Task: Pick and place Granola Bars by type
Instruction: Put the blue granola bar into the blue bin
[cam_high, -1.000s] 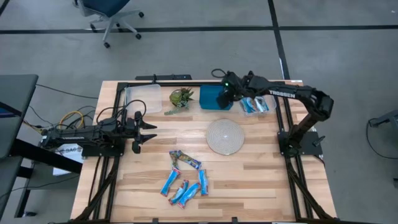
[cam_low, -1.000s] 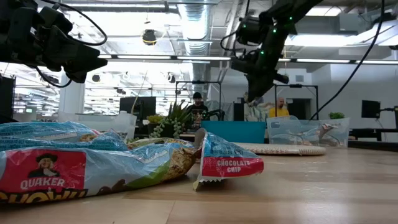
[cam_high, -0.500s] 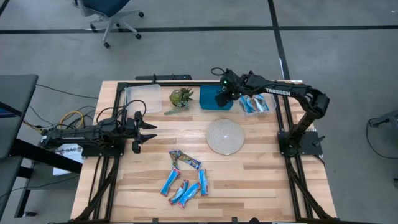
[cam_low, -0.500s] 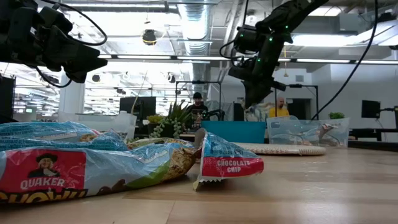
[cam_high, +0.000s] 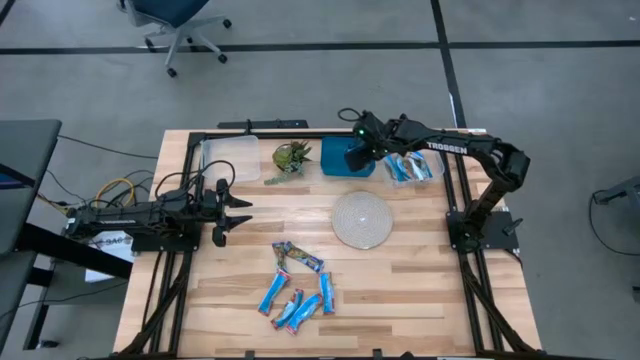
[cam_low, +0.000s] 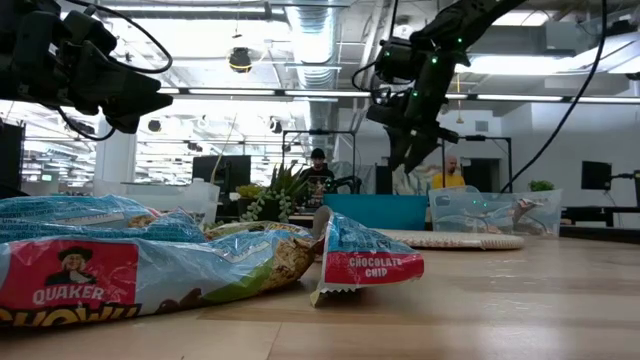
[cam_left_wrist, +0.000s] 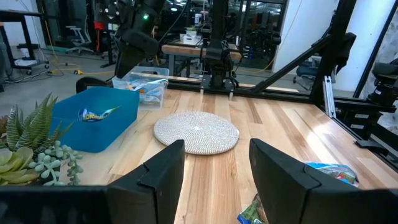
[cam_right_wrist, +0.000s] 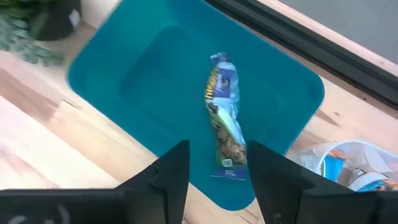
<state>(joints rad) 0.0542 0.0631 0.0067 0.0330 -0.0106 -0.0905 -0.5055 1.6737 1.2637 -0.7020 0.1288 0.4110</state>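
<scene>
The right gripper (cam_right_wrist: 214, 163) is held above the teal bin (cam_high: 340, 160) near the table's far edge, its jaws spread and empty. One granola bar (cam_right_wrist: 225, 123) is seen lying inside that bin. More bars are kept in the clear tub (cam_high: 412, 170) beside it, and a cluster of granola bars (cam_high: 298, 285) is left by the near edge. The left gripper (cam_high: 232, 208) is parked over the left edge, jaws spread

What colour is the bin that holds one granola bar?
Teal blue bin; the right wrist view shows it best.
</scene>
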